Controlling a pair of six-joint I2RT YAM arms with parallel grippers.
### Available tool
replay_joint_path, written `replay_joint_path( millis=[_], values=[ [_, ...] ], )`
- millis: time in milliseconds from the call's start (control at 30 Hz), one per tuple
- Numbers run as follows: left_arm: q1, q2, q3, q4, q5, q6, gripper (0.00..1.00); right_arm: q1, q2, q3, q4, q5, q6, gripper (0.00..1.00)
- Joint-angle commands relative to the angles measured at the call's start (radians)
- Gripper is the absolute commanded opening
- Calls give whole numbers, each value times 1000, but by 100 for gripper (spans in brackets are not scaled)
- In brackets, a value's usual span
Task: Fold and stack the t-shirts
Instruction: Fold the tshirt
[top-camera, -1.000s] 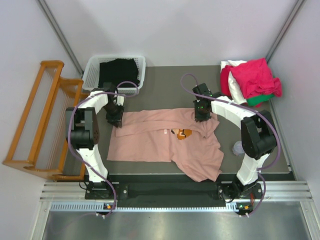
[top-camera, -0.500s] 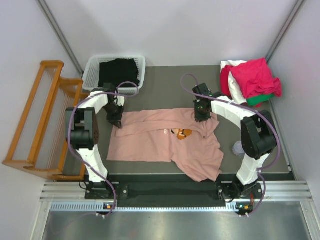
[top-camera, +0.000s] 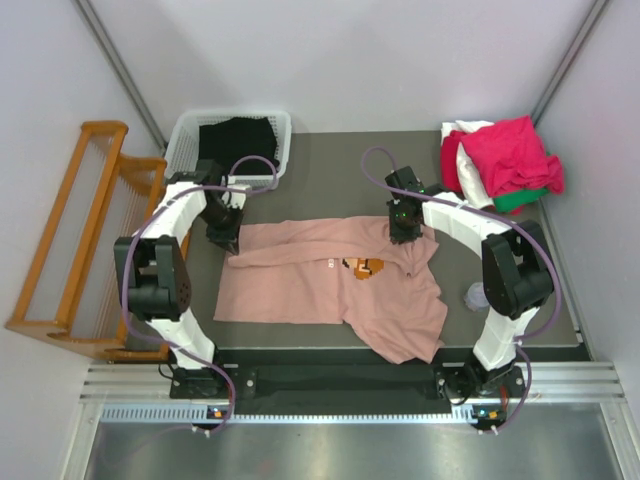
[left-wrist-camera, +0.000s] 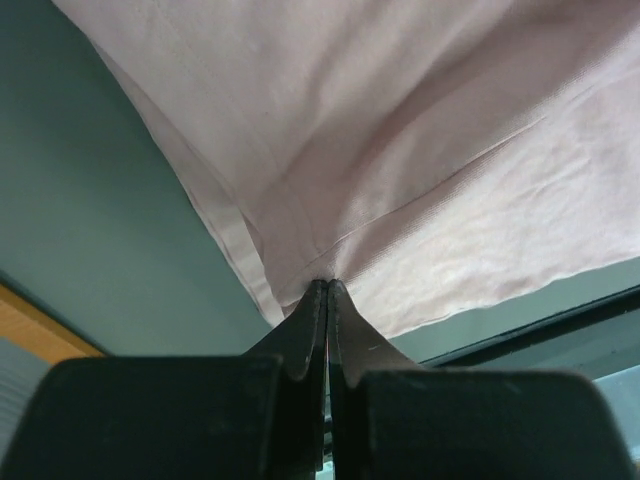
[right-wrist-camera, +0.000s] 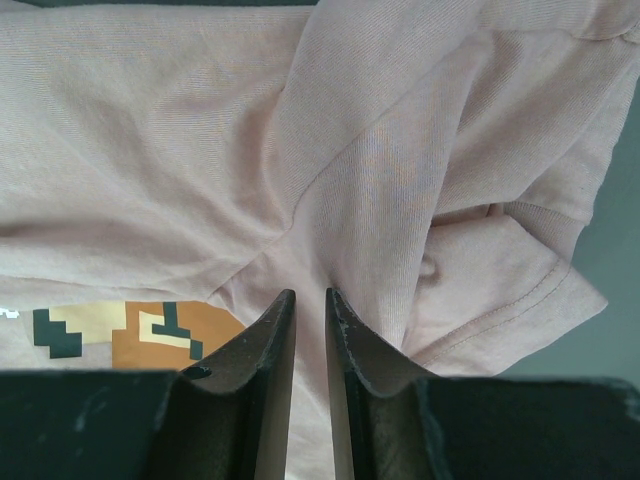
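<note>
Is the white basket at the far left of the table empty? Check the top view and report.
No, a black cloth lies inside the white basket.

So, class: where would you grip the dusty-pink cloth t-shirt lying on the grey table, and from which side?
Pinch the dusty-pink t-shirt at its far-left corner, coming down from above. It lies rumpled and partly folded over on the grey table, so its loose folds also give places to pinch; the left gripper is shut on that corner.
</note>
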Motion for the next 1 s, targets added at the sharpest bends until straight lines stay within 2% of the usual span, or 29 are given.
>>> replay_joint_path(
  millis=[0,267,500,633,767,967],
  values=[
    [5,-64,-17,-64,-9,62,0,-10,-40,-1,25,7,-6,18],
    [5,-97,-7,-115,-7,94,3,-13,-41,15,3,25,0,18],
    [5,-113,-11,-152,-13,128,11,-20,-40,28,-4,36,11,18],
    [5,-120,-34,-178,6,155,32,-27,-40,29,-9,42,13,18],
    [5,-134,-71,-176,-1,168,45,-28,-40,29,-14,40,20,19],
    [5,-139,-68,-101,-36,104,43,-28,-77,17,-21,56,28,20]
  ],
)
